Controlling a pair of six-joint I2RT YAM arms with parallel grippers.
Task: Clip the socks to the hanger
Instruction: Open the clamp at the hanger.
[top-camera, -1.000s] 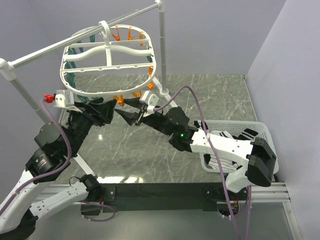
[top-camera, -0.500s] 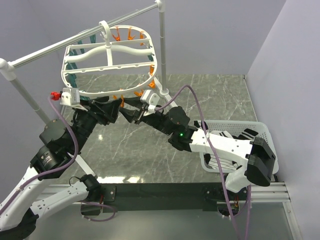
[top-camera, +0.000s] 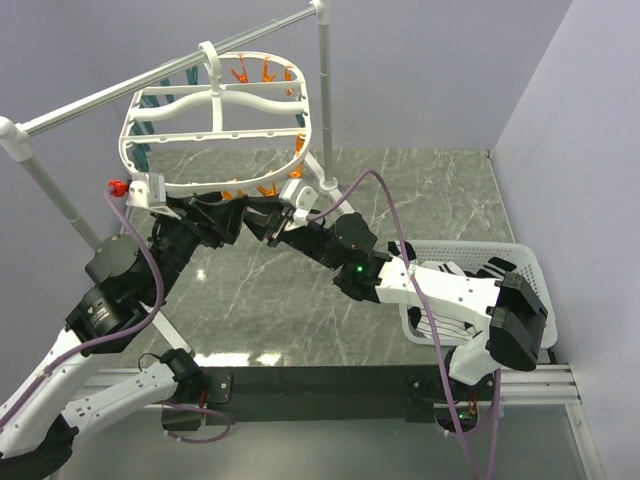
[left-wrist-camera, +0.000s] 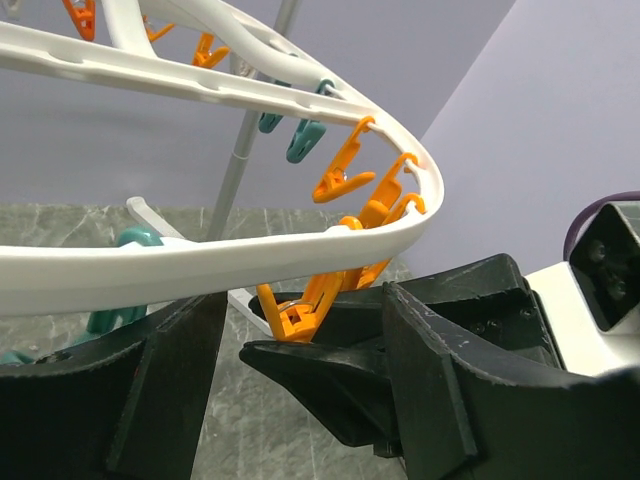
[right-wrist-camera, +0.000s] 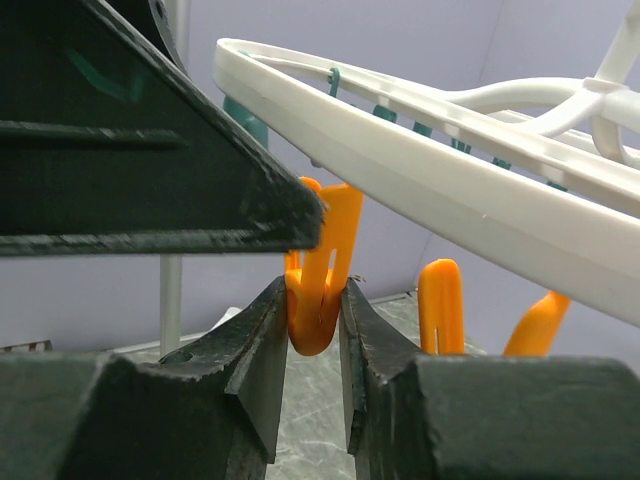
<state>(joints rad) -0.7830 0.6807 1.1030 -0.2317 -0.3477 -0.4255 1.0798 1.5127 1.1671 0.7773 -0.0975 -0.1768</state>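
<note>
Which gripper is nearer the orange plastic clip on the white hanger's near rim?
Right. The right gripper pinches the orange plastic clip under the white plastic hanger; the left gripper hangs open just beside it.

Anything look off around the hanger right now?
The right claw pinches an orange clip on the hanger, but no sock shows in it or the open left claw. Nothing looks damaged.

The grey marble table (top-camera: 430, 200) has a white basket (top-camera: 455, 244) sitting on it at four o'clock.
</note>
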